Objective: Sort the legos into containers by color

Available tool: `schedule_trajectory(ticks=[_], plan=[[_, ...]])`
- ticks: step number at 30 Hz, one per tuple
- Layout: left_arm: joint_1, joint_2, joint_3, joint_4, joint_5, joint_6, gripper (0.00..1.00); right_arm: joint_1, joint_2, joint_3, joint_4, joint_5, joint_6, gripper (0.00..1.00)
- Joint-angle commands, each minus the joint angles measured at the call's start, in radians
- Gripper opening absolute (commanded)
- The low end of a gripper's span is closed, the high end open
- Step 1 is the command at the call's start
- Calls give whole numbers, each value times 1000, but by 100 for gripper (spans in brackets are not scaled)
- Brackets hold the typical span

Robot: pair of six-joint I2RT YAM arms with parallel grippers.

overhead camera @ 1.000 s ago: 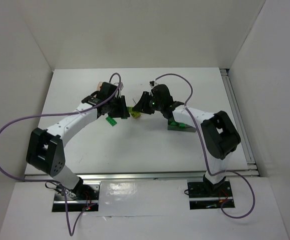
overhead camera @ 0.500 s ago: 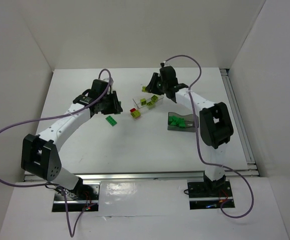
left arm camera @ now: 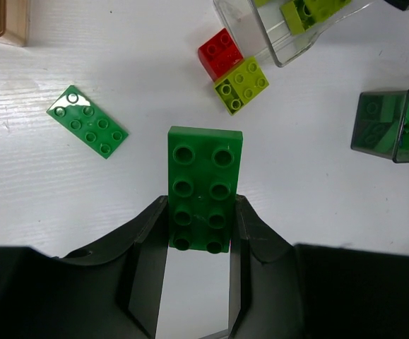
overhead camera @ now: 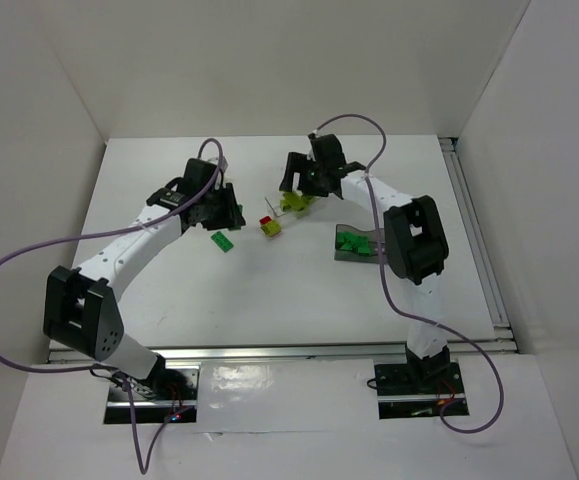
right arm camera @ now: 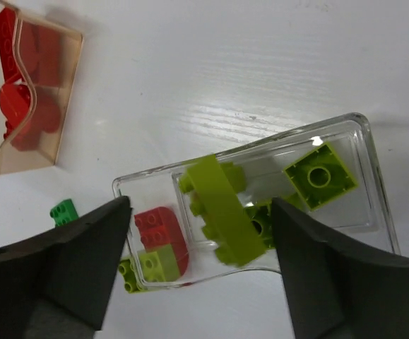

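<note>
The left jaws clamp a long dark green brick (left arm camera: 203,187) by its end, presumably bound for the smoky tub (left arm camera: 375,126) of greens, while the right jaws gape over the clear tub (right arm camera: 275,152), a yellow-green brick (right arm camera: 222,208) tilted inside, perhaps unsettled.

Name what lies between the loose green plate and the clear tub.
A red brick and a yellow-green brick, side by side, seen in the left wrist view.
</note>
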Motion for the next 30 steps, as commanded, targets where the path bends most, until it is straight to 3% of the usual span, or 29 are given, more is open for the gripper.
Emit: schedule_trajectory(ticks=[1,3,6,14,30], plan=[[-25,25,69,-8,16,-2,0,5,-45,21,-93,83,-33,91],[-54,51,97,-17,16,-2,0,5,-105,-37,-55,175,-21,97],[-91,94,140,-17,36,-2,0,-16,-256,-178,13,264,21,97],[-279,303,340,-17,38,-31,0,-99,-635,-485,68,453,97,88],[-460,810,940,-69,190,-51,0,-252,-1053,-648,-109,555,88,90]])
